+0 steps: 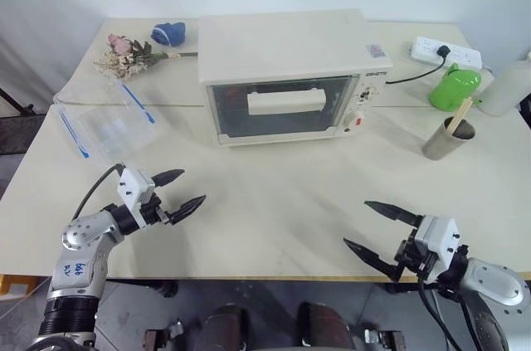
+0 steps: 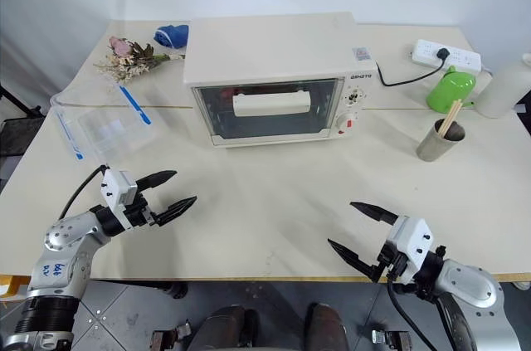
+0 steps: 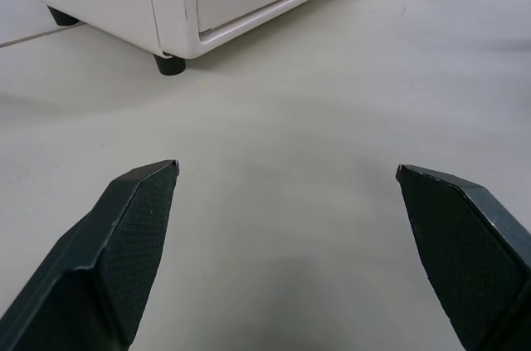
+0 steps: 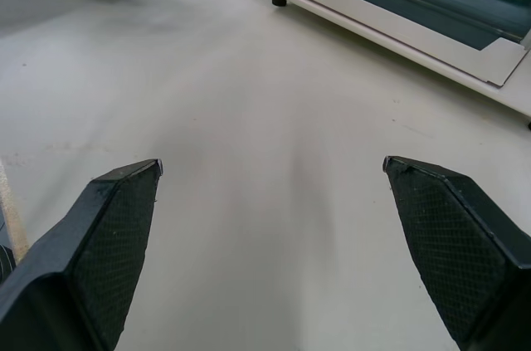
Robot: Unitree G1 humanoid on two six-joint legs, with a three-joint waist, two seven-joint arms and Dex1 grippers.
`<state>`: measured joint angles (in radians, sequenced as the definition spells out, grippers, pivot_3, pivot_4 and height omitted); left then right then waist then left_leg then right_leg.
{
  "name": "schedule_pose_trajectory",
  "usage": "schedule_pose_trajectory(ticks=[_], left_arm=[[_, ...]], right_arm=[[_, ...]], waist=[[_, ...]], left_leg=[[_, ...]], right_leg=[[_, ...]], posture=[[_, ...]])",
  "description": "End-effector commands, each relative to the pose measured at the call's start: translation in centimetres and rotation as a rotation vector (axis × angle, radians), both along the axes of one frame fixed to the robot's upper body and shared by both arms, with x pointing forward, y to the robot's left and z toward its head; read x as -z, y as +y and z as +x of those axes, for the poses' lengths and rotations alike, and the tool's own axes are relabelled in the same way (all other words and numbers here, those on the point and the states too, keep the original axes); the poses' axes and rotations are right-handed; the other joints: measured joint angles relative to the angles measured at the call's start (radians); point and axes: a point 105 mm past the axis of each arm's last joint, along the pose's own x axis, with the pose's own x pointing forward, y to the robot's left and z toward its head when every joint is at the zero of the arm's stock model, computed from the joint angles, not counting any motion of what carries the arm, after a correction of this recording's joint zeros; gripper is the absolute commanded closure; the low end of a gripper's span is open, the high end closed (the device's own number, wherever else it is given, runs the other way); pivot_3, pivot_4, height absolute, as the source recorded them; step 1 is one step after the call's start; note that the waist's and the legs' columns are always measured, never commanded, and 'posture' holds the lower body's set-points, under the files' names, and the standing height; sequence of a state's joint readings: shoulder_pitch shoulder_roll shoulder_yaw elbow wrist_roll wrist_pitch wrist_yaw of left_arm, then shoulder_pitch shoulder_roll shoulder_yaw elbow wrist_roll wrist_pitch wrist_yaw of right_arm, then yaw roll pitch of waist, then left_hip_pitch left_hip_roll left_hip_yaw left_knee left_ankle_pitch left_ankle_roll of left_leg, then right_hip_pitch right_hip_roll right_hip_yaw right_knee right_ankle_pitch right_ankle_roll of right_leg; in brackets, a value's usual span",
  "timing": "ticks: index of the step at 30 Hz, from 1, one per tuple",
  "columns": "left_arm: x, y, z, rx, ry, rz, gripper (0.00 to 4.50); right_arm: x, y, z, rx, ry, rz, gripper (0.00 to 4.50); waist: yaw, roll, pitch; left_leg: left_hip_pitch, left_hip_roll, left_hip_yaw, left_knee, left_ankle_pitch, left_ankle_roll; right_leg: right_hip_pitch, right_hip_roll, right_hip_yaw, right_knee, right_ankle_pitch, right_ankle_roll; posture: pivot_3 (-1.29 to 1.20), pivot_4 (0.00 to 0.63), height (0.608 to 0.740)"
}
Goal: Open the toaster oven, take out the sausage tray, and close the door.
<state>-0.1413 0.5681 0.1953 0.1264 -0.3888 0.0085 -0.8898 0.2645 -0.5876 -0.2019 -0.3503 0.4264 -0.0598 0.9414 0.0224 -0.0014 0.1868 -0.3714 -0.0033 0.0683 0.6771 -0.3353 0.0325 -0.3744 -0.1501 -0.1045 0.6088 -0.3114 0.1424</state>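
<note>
toaster oven [image 1: 286, 60]: table centre-back | door [image 1: 282, 108]: shut, handle untouched | sausage tray: presumably inside, unseen | left gripper [image 1: 179, 192], right gripper [image 1: 380, 231]: jaws apart, empty, well short of oven | progress: every step left

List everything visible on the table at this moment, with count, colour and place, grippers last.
oven: one, cream-white, table centre back, door shut
flowers: one dried bunch, pink, back left
blue thing: one, beside the flowers
plastic box: one, clear with blue clips, left of the oven
power strip: one, white, back right, black plug in it
green thing: one, right of the oven
metal cup: one, silvery, sticks in it, front of the green thing
white bottle: one, far right edge
left gripper: black fingers, open, front left
right gripper: black fingers, open, front right
</note>
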Motion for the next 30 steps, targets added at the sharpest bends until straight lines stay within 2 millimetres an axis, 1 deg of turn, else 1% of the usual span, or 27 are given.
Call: schedule_pose_trajectory(ticks=[1,3,4,6,9,12,19,22,25,28,30], left_arm=[[-0.5,0.2,-0.2,0.0,-0.031,0.015,0.02],[-1.6,0.0,-0.5,0.029,-0.043,-0.057,0.02],[-2.3,0.1,-1.0,0.066,-0.031,-0.104,0.02],[-3.6,0.2,-1.8,0.138,-0.009,-0.19,0.02],[-5.4,0.7,-2.1,0.153,-0.007,-0.266,0.02],[-5.9,0.7,-2.6,0.171,-0.006,-0.246,0.02],[-7.0,0.1,-3.1,0.184,-0.034,-0.248,0.02],[-7.3,-0.4,-3.5,0.191,-0.035,-0.253,0.02],[-7.1,-0.5,-3.9,0.181,-0.03,-0.256,0.02],[-6.7,-0.4,-4.1,0.165,-0.02,-0.255,0.02],[-6.5,-0.3,-4.1,0.146,-0.018,-0.262,0.02]], right_arm=[[-0.8,0.5,-0.2,-0.022,-0.029,0.001,0.0],[-2.3,1.0,1.3,-0.02,-0.045,0.06,0.0],[-3.3,1.2,2.4,-0.015,-0.05,0.098,0.0],[-4.6,1.4,3.8,-0.008,-0.048,0.147,0.0],[-5.9,2.3,5.5,-0.048,-0.022,0.19,0.0],[-7.5,3.7,7.6,-0.094,-0.024,0.22,0.0],[-9.6,6.1,11.9,-0.116,-0.044,0.259,0.0],[-10.2,7.3,12.8,-0.166,-0.063,0.255,0.0],[-10.7,8.2,13.1,-0.205,-0.084,0.26,0.0],[-10.9,8.8,12.6,-0.258,-0.109,0.255,0.0],[-10.9,9.3,11.6,-0.328,-0.136,0.24,0.0]], waist=[[0.0,0.0,0.0],[-0.001,0.0,0.0],[-0.009,0.0,0.0],[-0.021,0.0,0.0],[-0.024,0.0,0.0],[-0.026,0.0,0.0],[-0.026,0.0,0.0],[-0.027,0.0,0.0],[-0.031,0.0,0.0],[-0.031,0.001,0.0],[-0.03,0.001,0.0]], left_leg=[[0.0,0.0,0.0,0.0,0.0,0.0],[0.0,0.0,0.0,0.0,0.0,0.0],[0.0,0.0,0.0,0.001,0.0,0.0],[0.0,0.001,0.001,0.003,0.0,0.0],[0.0,0.002,-0.002,0.003,-0.001,-0.001],[0.0,0.002,-0.002,0.003,-0.001,-0.001],[-0.002,0.001,-0.002,0.003,-0.003,0.0],[-0.003,0.001,-0.003,0.004,-0.003,0.0],[-0.003,0.001,-0.003,0.004,-0.003,0.0],[-0.003,0.001,-0.003,0.004,-0.003,0.0],[-0.003,0.001,-0.003,0.004,-0.003,0.0]], right_leg=[[0.0,0.0,0.0,0.0,0.0,0.0],[0.0,0.0,0.0,0.0,0.0,0.0],[0.0,0.0,0.0,0.0,0.0,0.0],[0.0,0.0,0.001,0.001,0.0,0.0],[0.0,0.0,0.0,0.003,0.0,-0.001],[0.0,0.0,-0.001,0.003,-0.001,-0.001],[-0.001,0.0,-0.002,0.002,-0.001,-0.001],[-0.002,0.0,-0.003,0.003,-0.001,-0.001],[-0.002,0.0,-0.003,0.003,-0.001,-0.001],[-0.002,0.0,-0.003,0.003,0.0,-0.001],[-0.002,0.0,-0.003,0.003,0.0,-0.001]], posture=[[0.0,0.15,0.74],[0.0,0.15,0.74],[0.0,0.15,0.74],[0.0,0.15,0.74],[0.0,0.15,0.74],[0.0,0.15,0.74],[0.0,0.15,0.74],[0.0,0.15,0.74],[0.0,0.15,0.74],[0.0,0.15,0.74],[0.0,0.15,0.74]])
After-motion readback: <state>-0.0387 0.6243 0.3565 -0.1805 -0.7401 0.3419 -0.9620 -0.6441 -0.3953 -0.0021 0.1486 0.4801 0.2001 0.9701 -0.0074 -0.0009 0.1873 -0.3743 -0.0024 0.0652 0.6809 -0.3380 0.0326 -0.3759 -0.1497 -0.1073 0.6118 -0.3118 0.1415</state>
